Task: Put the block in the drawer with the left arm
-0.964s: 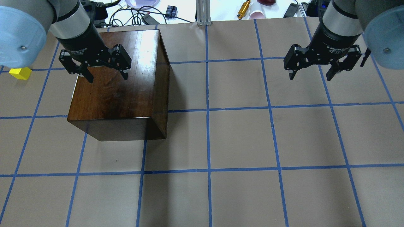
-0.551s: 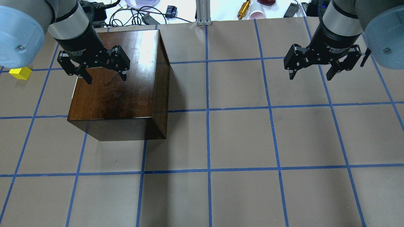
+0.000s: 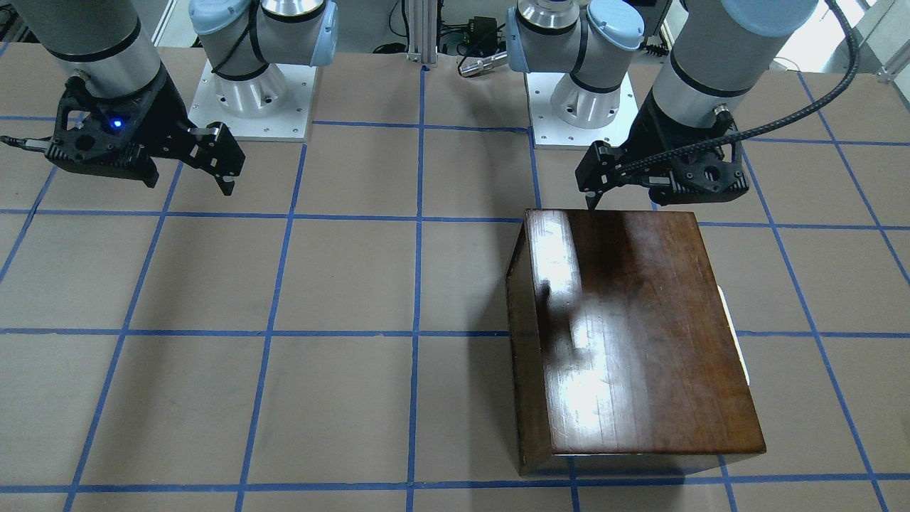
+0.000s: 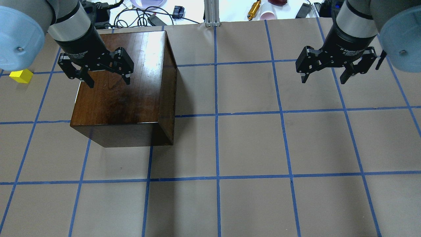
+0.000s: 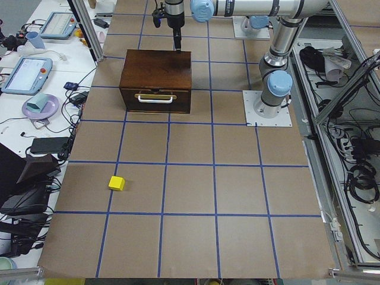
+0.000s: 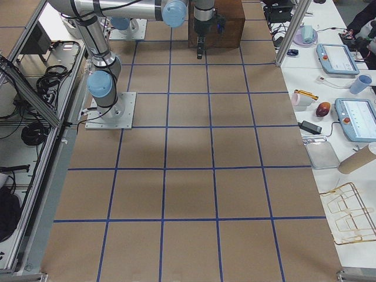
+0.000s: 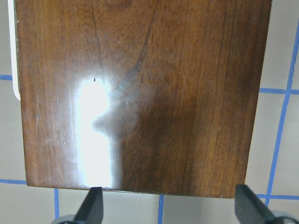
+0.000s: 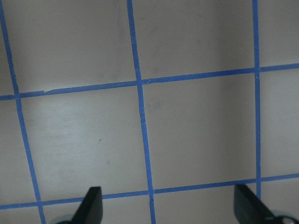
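The yellow block (image 4: 21, 76) lies on the table at the far left, well left of the cabinet; it also shows in the exterior left view (image 5: 116, 183). The dark brown cabinet (image 4: 121, 89) stands left of centre. Its drawer (image 5: 155, 98) faces left and looks shut, with a pale handle on its front. My left gripper (image 4: 108, 82) is open and empty, hovering over the cabinet's top (image 7: 140, 93) near its robot-side edge. My right gripper (image 4: 324, 80) is open and empty above bare table at the right.
Blue tape lines grid the brown table (image 4: 250, 144). Cables, a cup and tools lie past the far edge, by an aluminium post (image 4: 212, 13). The two arm bases (image 3: 249, 92) stand at the robot side. Side benches hold tablets (image 5: 27, 74).
My left gripper has drifted slightly left and back over the cabinet top, staying open. The right gripper, block and cabinet have not moved.
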Robot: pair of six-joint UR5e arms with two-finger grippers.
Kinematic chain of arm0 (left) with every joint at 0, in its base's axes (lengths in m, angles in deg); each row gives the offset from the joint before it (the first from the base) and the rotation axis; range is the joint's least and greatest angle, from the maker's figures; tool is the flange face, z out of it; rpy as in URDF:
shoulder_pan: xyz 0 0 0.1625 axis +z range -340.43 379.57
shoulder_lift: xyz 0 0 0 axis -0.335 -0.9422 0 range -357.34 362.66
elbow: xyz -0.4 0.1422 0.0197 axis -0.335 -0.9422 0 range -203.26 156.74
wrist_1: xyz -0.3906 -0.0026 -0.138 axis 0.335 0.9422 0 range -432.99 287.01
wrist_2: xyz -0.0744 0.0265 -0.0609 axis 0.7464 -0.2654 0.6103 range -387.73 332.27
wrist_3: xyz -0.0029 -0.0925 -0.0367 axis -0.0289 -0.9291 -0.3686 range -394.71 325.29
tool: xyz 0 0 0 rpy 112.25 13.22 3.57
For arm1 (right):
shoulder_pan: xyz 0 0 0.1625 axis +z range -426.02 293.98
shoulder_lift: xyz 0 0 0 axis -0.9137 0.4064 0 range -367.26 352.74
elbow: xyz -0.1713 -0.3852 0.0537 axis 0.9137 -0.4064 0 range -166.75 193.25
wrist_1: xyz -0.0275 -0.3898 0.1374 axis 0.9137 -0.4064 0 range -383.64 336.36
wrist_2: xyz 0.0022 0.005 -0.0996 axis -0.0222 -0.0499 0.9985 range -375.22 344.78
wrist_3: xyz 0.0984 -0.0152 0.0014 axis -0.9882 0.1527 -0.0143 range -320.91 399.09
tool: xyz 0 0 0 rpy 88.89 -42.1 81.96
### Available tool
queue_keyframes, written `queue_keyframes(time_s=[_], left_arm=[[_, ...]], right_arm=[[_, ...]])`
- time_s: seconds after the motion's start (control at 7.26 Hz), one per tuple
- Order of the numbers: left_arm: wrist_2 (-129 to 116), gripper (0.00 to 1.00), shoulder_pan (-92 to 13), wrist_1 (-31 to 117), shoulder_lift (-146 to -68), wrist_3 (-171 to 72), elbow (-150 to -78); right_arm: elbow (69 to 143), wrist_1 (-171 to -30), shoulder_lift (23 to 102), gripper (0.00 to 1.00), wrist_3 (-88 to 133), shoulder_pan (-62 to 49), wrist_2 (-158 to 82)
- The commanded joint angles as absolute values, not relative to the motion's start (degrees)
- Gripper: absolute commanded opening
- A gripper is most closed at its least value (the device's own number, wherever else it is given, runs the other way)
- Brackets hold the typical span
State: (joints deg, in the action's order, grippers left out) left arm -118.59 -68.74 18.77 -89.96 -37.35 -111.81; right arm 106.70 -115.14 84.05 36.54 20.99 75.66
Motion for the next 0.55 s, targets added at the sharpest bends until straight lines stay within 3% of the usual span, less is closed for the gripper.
queue_keyframes(time_s=[0.0,0.41], left_arm=[[-118.6,1.0,-68.5,18.1,-90.1,-37.3,-111.7],[-117.6,1.0,-63.2,18.0,-91.0,-35.9,-110.9]], right_arm=[[106.7,-115.1,84.1,1.0,36.5,21.0,75.7],[106.8,-115.1,84.1,1.0,36.5,20.9,75.7]])
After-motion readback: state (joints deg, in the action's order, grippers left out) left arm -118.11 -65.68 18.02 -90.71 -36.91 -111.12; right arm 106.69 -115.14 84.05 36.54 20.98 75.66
